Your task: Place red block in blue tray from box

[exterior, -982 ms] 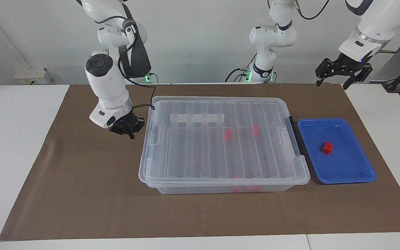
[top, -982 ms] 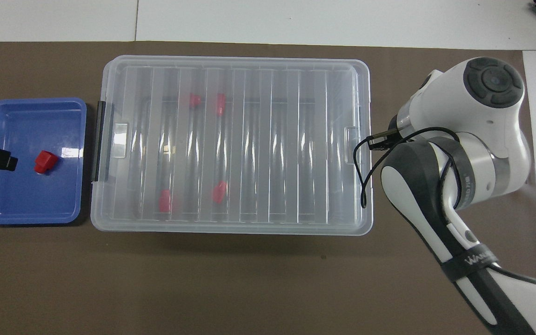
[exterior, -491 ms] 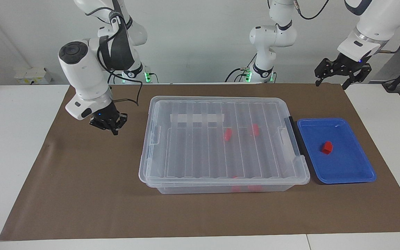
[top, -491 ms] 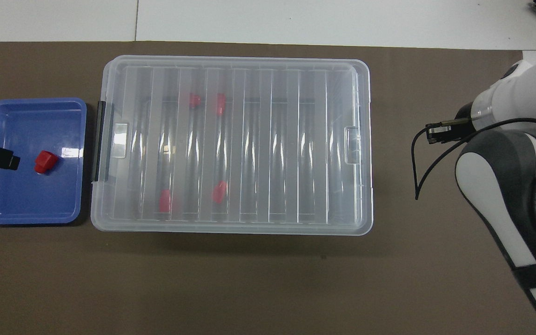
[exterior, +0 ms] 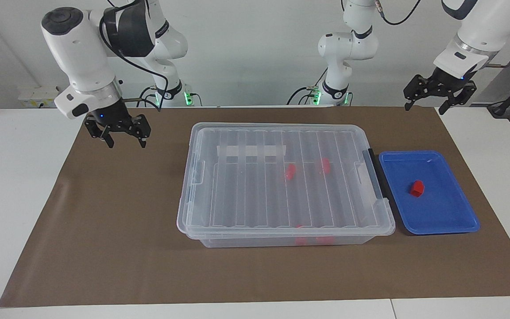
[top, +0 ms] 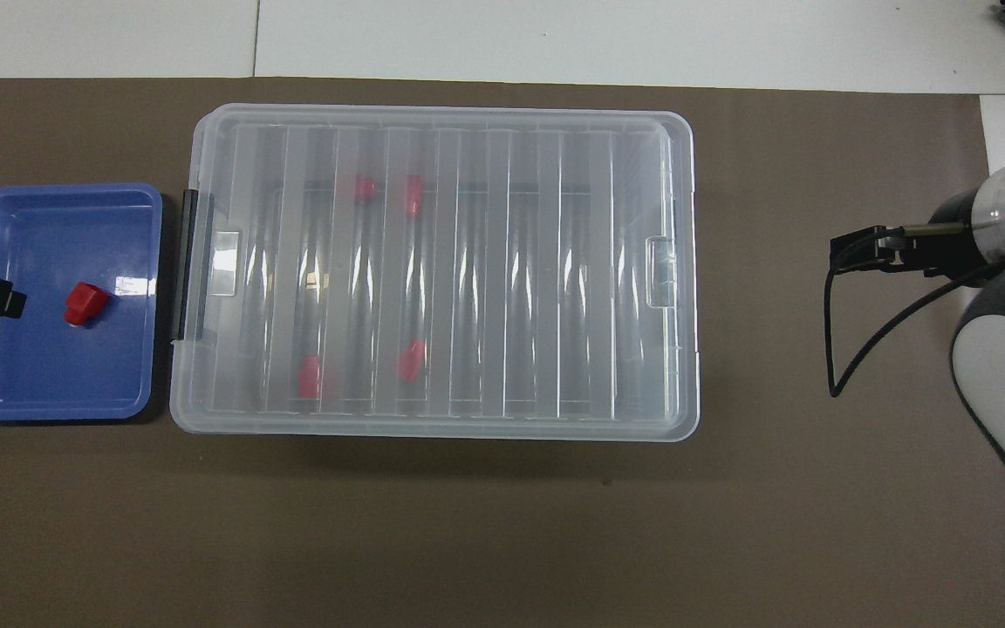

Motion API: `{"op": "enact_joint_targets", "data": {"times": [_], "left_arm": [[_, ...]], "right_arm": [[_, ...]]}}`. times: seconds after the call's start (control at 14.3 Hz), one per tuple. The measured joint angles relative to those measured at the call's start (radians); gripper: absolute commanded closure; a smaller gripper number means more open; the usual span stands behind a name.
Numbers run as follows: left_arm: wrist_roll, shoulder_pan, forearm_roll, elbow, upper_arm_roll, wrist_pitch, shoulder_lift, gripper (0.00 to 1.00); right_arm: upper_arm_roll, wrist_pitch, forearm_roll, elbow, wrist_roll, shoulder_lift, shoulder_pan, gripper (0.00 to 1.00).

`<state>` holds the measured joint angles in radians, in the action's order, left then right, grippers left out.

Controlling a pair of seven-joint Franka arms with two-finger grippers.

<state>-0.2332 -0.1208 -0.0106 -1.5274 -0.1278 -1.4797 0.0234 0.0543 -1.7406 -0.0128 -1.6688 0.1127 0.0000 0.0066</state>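
The clear box (exterior: 255, 195) stands mid-table with its ribbed lid on; it also shows in the overhead view (top: 485, 262). Several red blocks (exterior: 290, 172) show through the lid (top: 411, 359). Its black handle (exterior: 376, 173) faces the blue tray (exterior: 458, 227), which lies beside the box toward the left arm's end (top: 58, 196). One red block (exterior: 417, 188) lies in the tray (top: 85, 303). My right gripper (exterior: 125, 141) is open and empty, raised over the mat at the right arm's end. My left gripper (exterior: 427, 104) is open and empty, high over the left arm's end.
A brown mat (exterior: 117, 230) covers the table under the box and tray. White table surface (exterior: 16, 186) lies at both ends. A cable (top: 834, 349) loops from the right wrist.
My right gripper has risen from beside the box's end and swung away toward the right arm's end, and its fingers now stand apart. The left gripper has hardly moved.
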Motion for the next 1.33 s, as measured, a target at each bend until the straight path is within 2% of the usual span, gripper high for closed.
{"op": "enact_joint_targets", "data": {"times": [0.28,0.63,1.33], "left_arm": [[0.0,0.0,0.0,0.0,-0.001,0.0,0.0,0.0],[0.0,0.0,0.0,0.0,-0.001,0.0,0.0,0.0],[0.0,0.0,0.0,0.0,-0.001,0.0,0.0,0.0]], "right_arm": [[0.0,0.085,0.0,0.078,0.004,-0.01,0.0,0.0],[-0.002,0.181,0.0,0.1,0.005,-0.011,-0.001,0.0],[-0.003,0.192,0.0,0.099,0.008,-0.011,-0.014,0.0]]}}
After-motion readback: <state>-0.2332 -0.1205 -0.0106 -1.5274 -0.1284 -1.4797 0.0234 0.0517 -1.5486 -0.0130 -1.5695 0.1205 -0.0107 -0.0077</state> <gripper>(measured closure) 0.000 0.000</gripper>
